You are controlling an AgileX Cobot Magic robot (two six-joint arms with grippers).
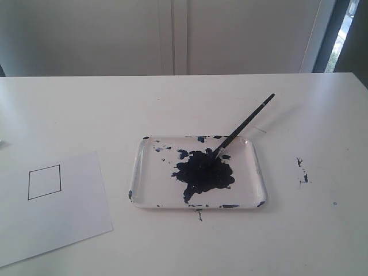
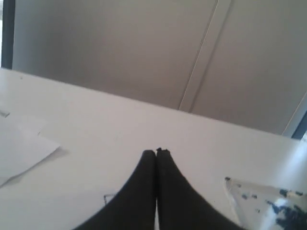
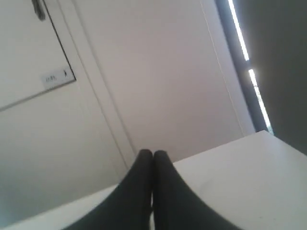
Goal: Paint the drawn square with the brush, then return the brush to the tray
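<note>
**Brush (image 1: 244, 125), long, thin, black: a nudge could roll it**

On the white table (image 1: 322, 230), the loose white paper sheet (image 1: 69, 224) could slide under strokes. The shallow clear tray (image 1: 135, 172) holds the brush, tip seemingly in its dark paint blob (image 1: 202, 172), handle overhanging the rim. The thin black-outlined drawn square (image 1: 44, 181) is blank. Both the left gripper (image 2: 156, 152) and right gripper (image 3: 153, 153) are pressed closed, empty.
</note>
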